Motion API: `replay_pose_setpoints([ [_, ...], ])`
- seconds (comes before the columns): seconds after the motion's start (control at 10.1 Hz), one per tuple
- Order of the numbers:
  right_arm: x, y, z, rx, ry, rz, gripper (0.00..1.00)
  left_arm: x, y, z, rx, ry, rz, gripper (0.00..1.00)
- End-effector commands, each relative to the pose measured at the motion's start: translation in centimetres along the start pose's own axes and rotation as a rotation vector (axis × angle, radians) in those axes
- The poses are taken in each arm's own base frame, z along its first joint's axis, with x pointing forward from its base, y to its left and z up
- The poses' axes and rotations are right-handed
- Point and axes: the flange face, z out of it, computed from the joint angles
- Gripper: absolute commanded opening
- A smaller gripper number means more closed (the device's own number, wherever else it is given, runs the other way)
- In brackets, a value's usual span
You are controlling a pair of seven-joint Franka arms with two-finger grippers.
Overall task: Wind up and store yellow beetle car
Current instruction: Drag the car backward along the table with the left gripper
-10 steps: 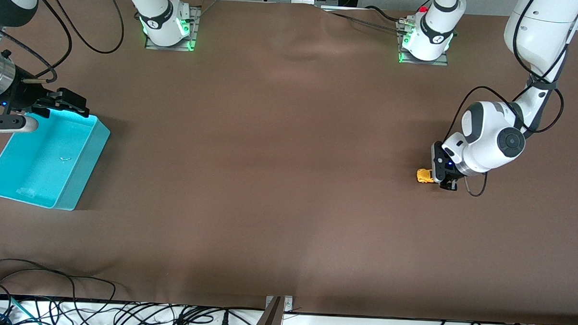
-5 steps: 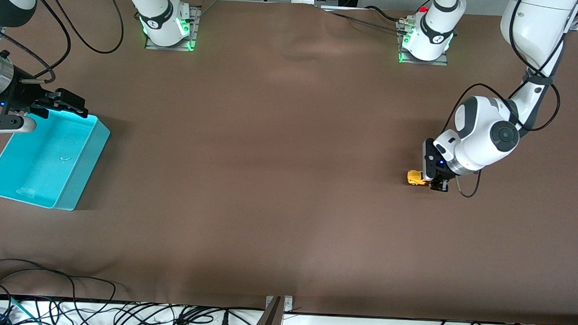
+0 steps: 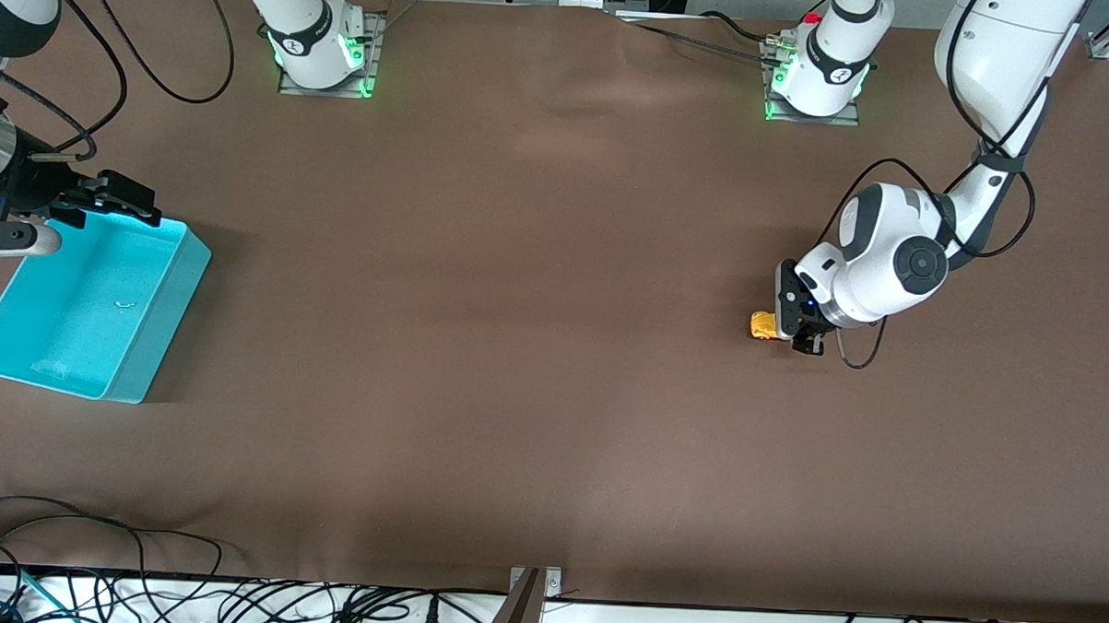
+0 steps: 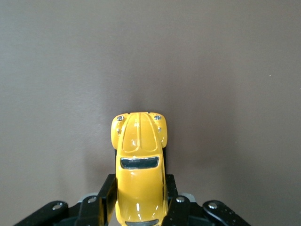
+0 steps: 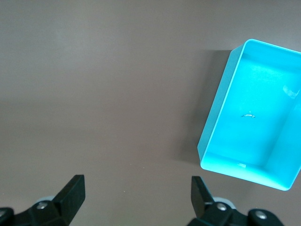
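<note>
- The left pincer (image 3: 787, 331) is clamped on the car (image 3: 762, 325), fingers (image 4: 104, 200) pressing on both of its sides around the rear half.
- In the left wrist view the car (image 4: 139, 167) sticks out of the pincer (image 4: 139, 207) nose first, so you can see the bonnet, the two little headlights and a dark windscreen.
- The car sits low at the brown tabletop (image 3: 535, 348), toward the left arm's end and well apart from the bin (image 3: 162, 321). Can't tell whether its wheels actually touch the surface.
- The bin is turquoise, open on top, and sits at the right arm's end of the tabletop. There's just a tiny pale speck on its floor.
- The right pincer (image 3: 106, 205) hangs over the bin's rim on the side toward the robot bases, with nothing in it.
- From the right wrist view its fingers (image 5: 70, 195) are spread wide with bare tabletop between them, and the bin (image 5: 214, 122) is off to one side.
- Lots of black cables (image 3: 139, 574) are piled along the tabletop edge nearest the front camera, on the bin's end.
</note>
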Motion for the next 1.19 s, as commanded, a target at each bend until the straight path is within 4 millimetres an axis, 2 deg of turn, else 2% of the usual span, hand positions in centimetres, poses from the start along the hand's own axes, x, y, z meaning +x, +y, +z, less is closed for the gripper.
replay_pose_setpoints([
  [0.0,0.3,0.2,0.1,-0.012,0.004,-0.014,1.0,0.0,0.1,0.8,-0.018,-0.054,0.056,0.0],
  [0.3,0.8,0.6,0.3,-0.01,0.02,-0.013,1.0,-1.2,0.4,1.7,-0.036,-0.059,0.05,0.0],
  [0.5,0.9,0.7,0.3,-0.03,0.018,-0.006,1.0,-4.1,0.2,1.5,-0.037,-0.061,0.037,0.0],
  [0.69,1.0,0.3,0.6,-0.029,0.012,-0.012,1.0,-8.7,0.1,1.5,-0.04,-0.052,0.036,0.0],
  [0.89,1.0,0.4,0.6,-0.026,0.012,-0.012,1.0,-15.4,0.4,2.3,-0.05,-0.029,0.032,0.0],
  [1.09,1.0,0.1,0.5,-0.028,0.015,-0.017,1.0,-19.7,0.8,2.2,-0.043,-0.02,0.044,0.0],
])
